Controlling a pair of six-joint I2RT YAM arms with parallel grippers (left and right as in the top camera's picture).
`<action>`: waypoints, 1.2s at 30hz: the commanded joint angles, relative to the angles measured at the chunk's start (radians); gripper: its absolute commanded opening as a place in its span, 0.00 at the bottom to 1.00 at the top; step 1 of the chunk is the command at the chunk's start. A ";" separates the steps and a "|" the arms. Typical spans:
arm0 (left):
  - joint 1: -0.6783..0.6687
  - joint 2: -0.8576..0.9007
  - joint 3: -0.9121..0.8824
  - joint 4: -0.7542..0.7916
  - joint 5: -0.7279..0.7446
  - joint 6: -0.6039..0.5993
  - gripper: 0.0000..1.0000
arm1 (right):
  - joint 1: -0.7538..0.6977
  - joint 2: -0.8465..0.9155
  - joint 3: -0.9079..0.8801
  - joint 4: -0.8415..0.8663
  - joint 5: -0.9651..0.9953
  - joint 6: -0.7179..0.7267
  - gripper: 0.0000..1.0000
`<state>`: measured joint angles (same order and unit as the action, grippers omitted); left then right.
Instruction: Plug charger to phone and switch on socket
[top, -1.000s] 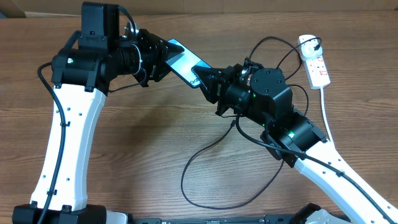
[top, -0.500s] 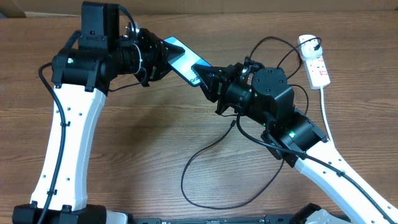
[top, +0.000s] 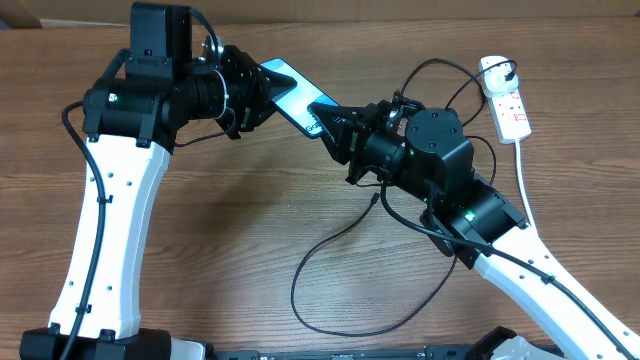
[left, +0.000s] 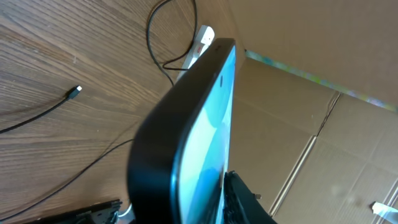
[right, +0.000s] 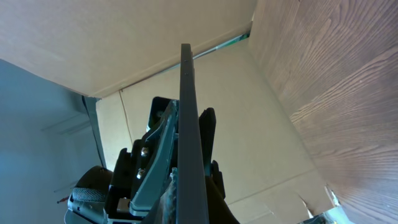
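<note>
**Evidently a two-arm hold, with the port not yet served**

The phone is up off the worktop, bridged slantwise between the arms. The right fingers are clamped tight across its thin body at the nearer end. The left fingers sit narrowly about the other end, and I cannot tell whether they actually press. This looks like a re-grip to expose the charging port. The charger lies slack below, its connector tip loose and well apart from the phone. The socket waits far right.
</note>
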<state>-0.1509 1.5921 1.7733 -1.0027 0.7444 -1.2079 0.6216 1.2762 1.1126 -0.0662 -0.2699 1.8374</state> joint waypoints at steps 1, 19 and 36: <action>-0.008 0.007 -0.004 0.014 0.042 -0.008 0.13 | 0.013 -0.018 0.034 0.013 -0.092 0.000 0.05; -0.008 0.007 -0.004 0.017 0.031 -0.008 0.04 | 0.039 -0.017 0.034 0.011 -0.087 -0.006 0.27; -0.007 0.007 -0.004 -0.080 -0.458 0.207 0.04 | 0.037 -0.017 0.034 -0.243 0.030 -0.295 1.00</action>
<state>-0.1513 1.6020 1.7733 -1.0424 0.4931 -1.1278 0.6567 1.2762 1.1210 -0.2192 -0.3283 1.6836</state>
